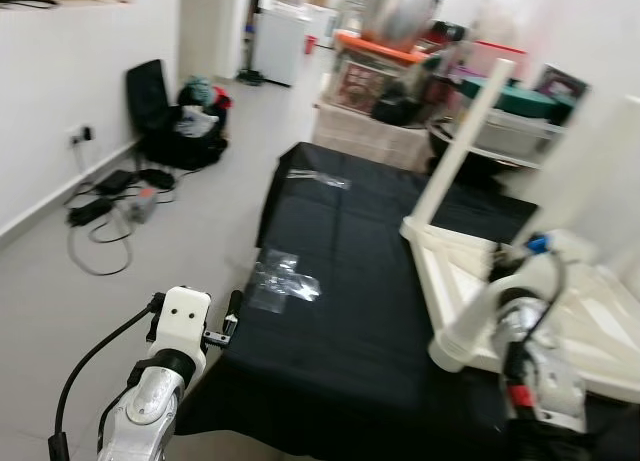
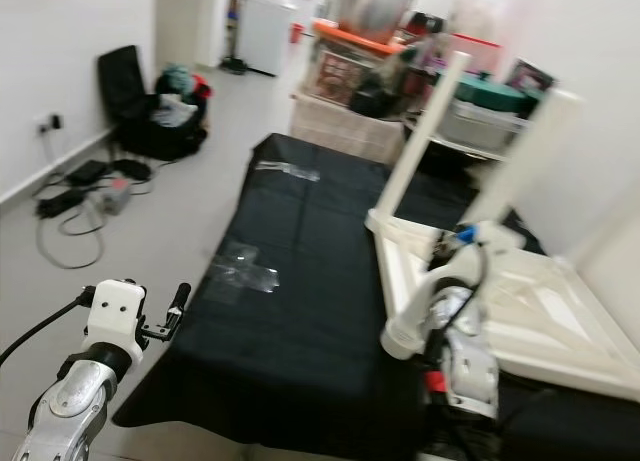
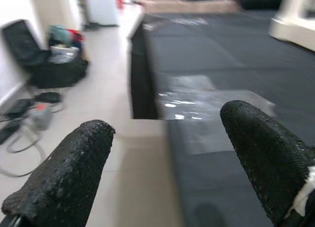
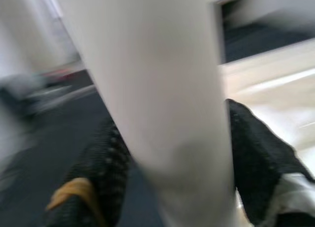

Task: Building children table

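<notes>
The white children's table (image 2: 520, 311) lies upside down on the right part of a black cloth-covered table (image 2: 300, 311), its framed underside facing up and its round, smooth white legs pointing up and tilted; one upright leg (image 2: 420, 131) rises at the far corner and another (image 2: 530, 151) stands blurred behind it. A white table leg (image 2: 425, 306), a plain cylinder, stands tilted at the near corner of the frame, and the right gripper (image 4: 172, 163) has its jaws closed around it: the right wrist view shows the leg (image 4: 157, 99) passing between two black, pebble-textured fingers (image 4: 256, 153). The right arm's silver wrist carries a blue-tipped fitting and black cabling. The left gripper (image 3: 162, 158) hovers off the near left edge of the black table, above pale floor tiles, with its jaws wide apart and nothing between them. Two pieces of clear plastic wrapping (image 1: 283, 278) (image 1: 320, 178) lie flat on the black cloth. Beyond the table's far end stand a box (image 1: 365, 131), an orange-lidded container (image 1: 380, 46) and a metal pot (image 1: 400, 11); no writing is legible. On the floor to the left are a black bag (image 1: 175, 116) stuffed with items and tangled cables (image 1: 110, 211) near a wall socket.
</notes>
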`<state>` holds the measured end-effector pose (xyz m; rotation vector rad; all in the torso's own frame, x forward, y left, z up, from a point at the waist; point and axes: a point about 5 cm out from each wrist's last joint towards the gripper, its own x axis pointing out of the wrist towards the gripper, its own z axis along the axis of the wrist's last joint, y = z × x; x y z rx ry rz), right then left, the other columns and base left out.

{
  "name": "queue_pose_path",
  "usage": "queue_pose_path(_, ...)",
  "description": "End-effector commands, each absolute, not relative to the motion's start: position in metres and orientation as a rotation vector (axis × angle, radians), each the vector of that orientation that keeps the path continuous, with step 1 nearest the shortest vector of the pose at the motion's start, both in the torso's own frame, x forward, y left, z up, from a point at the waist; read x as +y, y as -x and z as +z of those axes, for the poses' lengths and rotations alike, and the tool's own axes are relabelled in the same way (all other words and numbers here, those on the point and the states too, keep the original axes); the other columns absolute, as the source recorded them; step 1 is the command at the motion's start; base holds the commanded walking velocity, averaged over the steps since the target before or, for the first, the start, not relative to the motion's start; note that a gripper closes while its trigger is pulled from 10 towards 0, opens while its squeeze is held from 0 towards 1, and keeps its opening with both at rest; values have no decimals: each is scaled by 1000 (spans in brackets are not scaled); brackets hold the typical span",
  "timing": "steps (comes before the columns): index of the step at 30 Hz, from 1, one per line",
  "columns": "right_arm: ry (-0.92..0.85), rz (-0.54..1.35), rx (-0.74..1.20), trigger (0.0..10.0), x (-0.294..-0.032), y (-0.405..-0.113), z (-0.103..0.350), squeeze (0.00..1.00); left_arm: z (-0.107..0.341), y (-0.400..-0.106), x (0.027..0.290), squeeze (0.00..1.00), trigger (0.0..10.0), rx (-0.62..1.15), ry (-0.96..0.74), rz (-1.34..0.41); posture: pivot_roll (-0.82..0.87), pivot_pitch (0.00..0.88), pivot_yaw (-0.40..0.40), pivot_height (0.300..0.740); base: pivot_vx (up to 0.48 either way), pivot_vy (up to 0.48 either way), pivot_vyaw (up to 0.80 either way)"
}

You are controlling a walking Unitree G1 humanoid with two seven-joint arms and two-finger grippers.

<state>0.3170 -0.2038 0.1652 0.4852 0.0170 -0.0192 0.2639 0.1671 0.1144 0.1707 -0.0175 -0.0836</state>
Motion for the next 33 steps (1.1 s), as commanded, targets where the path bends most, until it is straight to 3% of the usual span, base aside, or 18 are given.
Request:
queue_pose_path(1, -481, 558, -81, 10000, -160, -303, 204, 0, 110, -265, 163, 0, 10000, 0, -165, -98, 124, 0, -189, 740, 0, 0, 0)
queue_pose_path(2, -433, 791, -88, 10000, -146, -286, 213, 0, 110, -265, 163, 0, 10000, 0, -165, -100, 124, 0, -189, 740, 0, 0, 0)
queue_pose_path(3, -376, 899, -72, 10000, -140, -277, 214, 0, 110, -265, 162, 0, 10000, -1, -165, -103, 127, 0, -193, 740, 0, 0, 0)
queue_pose_path(5, -328, 930, -54, 10000, -140, -276, 213, 0, 110, -265, 161, 0, 10000, -1, -165, -106, 127, 0, -193, 740, 0, 0, 0)
queue_pose_path(14, -305, 797, 30, 10000, -132, -310, 190, 0, 111, -264, 163, 0, 10000, -7, -165, -88, 154, 0, -215, 740, 0, 0, 0)
queue_pose_path(21, -221, 791, 158, 10000, -144, -308, 169, 0, 111, -264, 163, 0, 10000, -8, -165, -81, 156, 0, -220, 740, 0, 0, 0)
queue_pose_path(28, -233, 783, 116, 10000, -151, -308, 175, 0, 110, -263, 162, 0, 10000, -5, -163, -88, 145, 0, -212, 740, 0, 0, 0)
queue_pose_path(33, -272, 825, 5, 10000, -137, -314, 193, 0, 109, -263, 161, 0, 10000, -2, -163, -98, 154, 0, -212, 740, 0, 0, 0)
